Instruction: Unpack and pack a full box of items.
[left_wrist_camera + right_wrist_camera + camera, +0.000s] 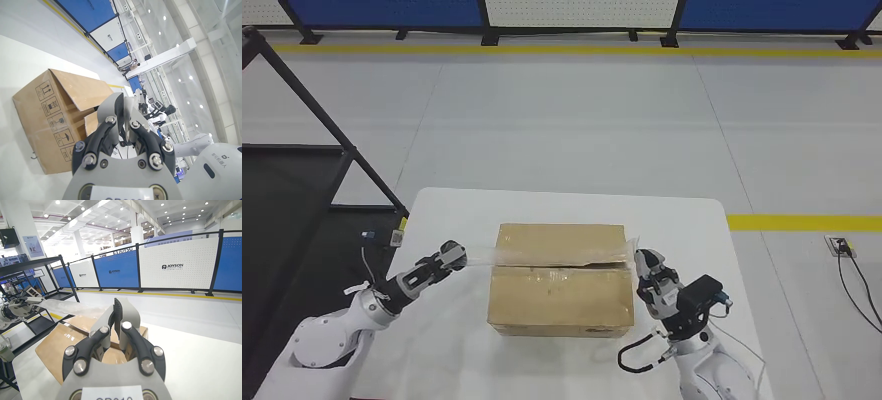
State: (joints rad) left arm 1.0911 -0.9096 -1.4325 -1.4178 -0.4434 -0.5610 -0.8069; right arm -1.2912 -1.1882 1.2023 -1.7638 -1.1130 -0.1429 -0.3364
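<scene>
A brown cardboard box (pixel 560 292) lies in the middle of the white table (pixel 452 340), its top flaps slightly parted. A long strip of clear tape (pixel 542 256) stretches from the box's top seam to my left gripper (pixel 454 253), which is shut on the strip's end just off the box's left end. The left wrist view has the film (pixel 130 105) pinched between the left gripper (pixel 125 98) fingers, with the box (pixel 47 113) behind. My right gripper (pixel 645 262) (pixel 118 303) stands shut on the strip's other end beside the box's (pixel 62 336) right end.
A black metal rack (pixel 302 200) stands off the table's left side. Blue and white fence panels (pixel 572 12) line the far floor beyond a yellow line. Bare tabletop lies in front of and behind the box.
</scene>
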